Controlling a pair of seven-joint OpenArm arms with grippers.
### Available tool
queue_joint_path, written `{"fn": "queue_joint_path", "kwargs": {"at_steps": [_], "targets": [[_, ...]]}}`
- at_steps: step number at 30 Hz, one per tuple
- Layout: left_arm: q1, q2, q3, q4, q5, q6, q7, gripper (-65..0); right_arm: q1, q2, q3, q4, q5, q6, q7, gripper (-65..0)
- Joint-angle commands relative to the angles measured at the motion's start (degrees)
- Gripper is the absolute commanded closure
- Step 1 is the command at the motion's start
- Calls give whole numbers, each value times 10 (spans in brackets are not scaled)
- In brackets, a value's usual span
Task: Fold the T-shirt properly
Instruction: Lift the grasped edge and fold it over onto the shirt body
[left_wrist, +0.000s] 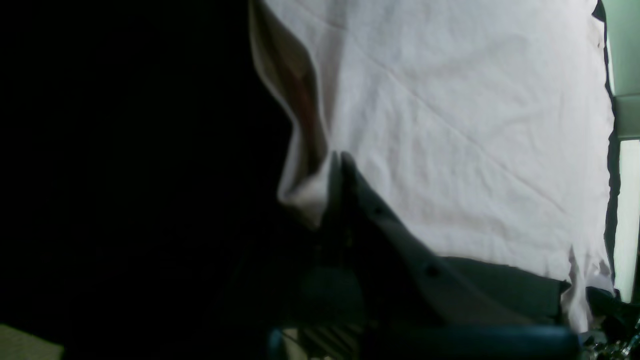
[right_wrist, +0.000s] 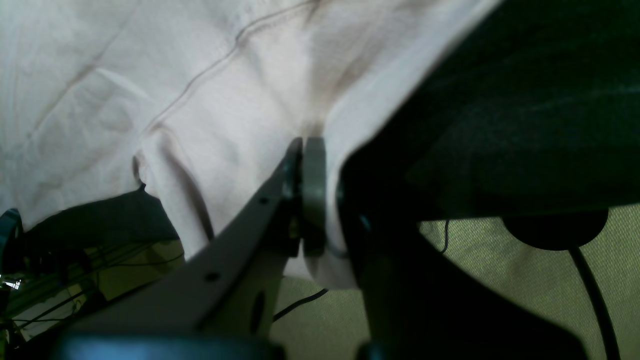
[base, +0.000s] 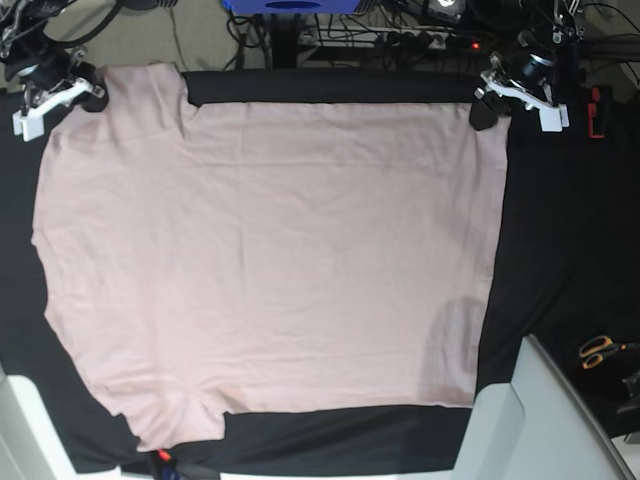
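Note:
The pale pink T-shirt (base: 270, 260) lies spread flat over the black table covering (base: 570, 230). One sleeve lies at the front left. My left gripper (base: 483, 112) is at the shirt's far right corner. In the left wrist view it (left_wrist: 337, 162) is shut on a bunched edge of the cloth (left_wrist: 450, 125). My right gripper (base: 92, 98) is at the far left corner. In the right wrist view it (right_wrist: 305, 147) is shut on a pinched fold of the shirt (right_wrist: 175, 75), at the table edge.
Orange-handled scissors (base: 598, 350) lie on the black covering at the right. A grey-white box (base: 540, 420) stands at the front right corner. A red object (base: 597, 110) sits by the left arm. Cables and a blue stand (base: 290, 5) lie behind the table.

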Motion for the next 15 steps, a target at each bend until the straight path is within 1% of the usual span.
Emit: {"fn": "queue_joint_path", "kwargs": {"at_steps": [1, 4, 8, 9, 11, 12, 15], "targets": [[11, -5, -2, 18, 5, 4, 8, 0, -8, 1, -3, 14, -28, -4, -29, -5], [28, -4, -1, 61, 4, 4, 8, 0, -9, 1, -16, 62, -28, -4, -52, -5], [29, -1, 3, 110, 0, 4, 11, 0, -4, 0, -25, 128, -27, -4, -81, -5], [28, -1, 2, 120, 0, 4, 24, 0, 4, 1, -25, 136, -27, -4, -89, -5], [22, -1, -2, 142, 0, 4, 68, 0, 19, 2, -21, 139, -27, -4, -104, -5], [17, -1, -2, 156, 0, 4, 78, 0, 23, 3, -21, 140, -27, -4, -108, -5], [-6, -1, -2, 183, 1, 4, 98, 0, 44, 22, -24, 137, -27, -4, -114, -5]]}}
